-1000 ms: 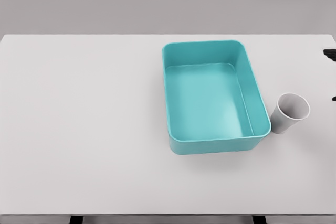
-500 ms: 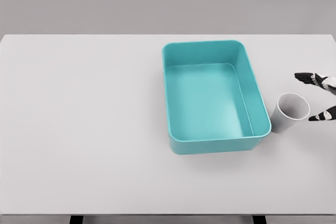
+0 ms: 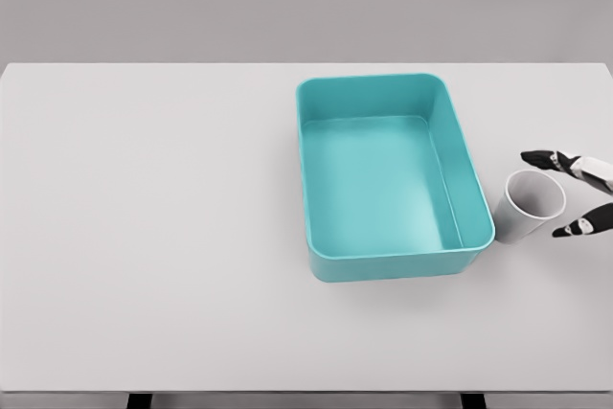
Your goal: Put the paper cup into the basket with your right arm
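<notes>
Reaching hand: the right hand (image 3: 580, 193) came in at the right edge of the head view, only its fingertips and a little of the white fingers showing.
Fingers: spread apart and holding nothing; one dark-tipped finger (image 3: 548, 158) pointed left just above the cup's rim, another (image 3: 578, 227) pointed left just below and to the right of the rim.
Contact: the upper fingertip sat very close to the rim; whether it touched could not be told. The lower one stood a little apart.
Paper cup: the white paper cup (image 3: 526, 207) stood on the table, leaning in the view with its open mouth up and to the right, empty inside.
Cup's place: outside the basket, just beside its near right corner, on the right part of the table.
Basket: the teal basket (image 3: 319, 179) was a rounded rectangular tub, right of the table's middle, with nothing inside it.
Table: the white table (image 3: 153, 227) filled most of the view, with a grey wall behind.
Left arm: not visible.
</notes>
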